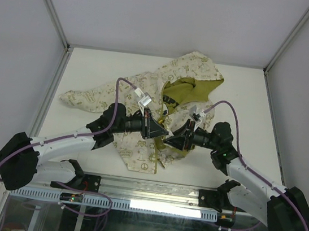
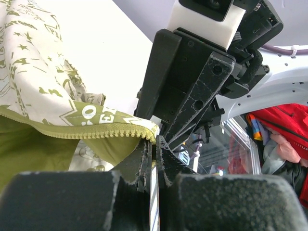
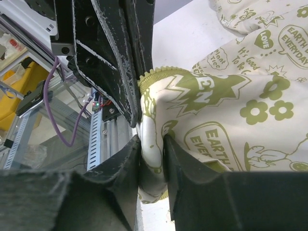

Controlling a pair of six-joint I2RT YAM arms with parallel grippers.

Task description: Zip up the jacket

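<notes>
White table (image 1: 92, 67), jacket (image 1: 192, 69) edge clamped in left gripper (image 1: 162, 132), right gripper (image 1: 172, 139) still closing on it

A: How is the jacket (image 1: 154, 84) laid?
B: It is spread on the surface (image 1: 93, 64), cream printed in olive-green, left unzipped, olive lining exposed below the hood

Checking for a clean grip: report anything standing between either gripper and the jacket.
Nothing visible stands between them. The left gripper has its jaws shut and the right gripper is still closing its jaws on the jacket at its front opening, tips almost meeting. Only the other arm's gripper crowds each one.
</notes>
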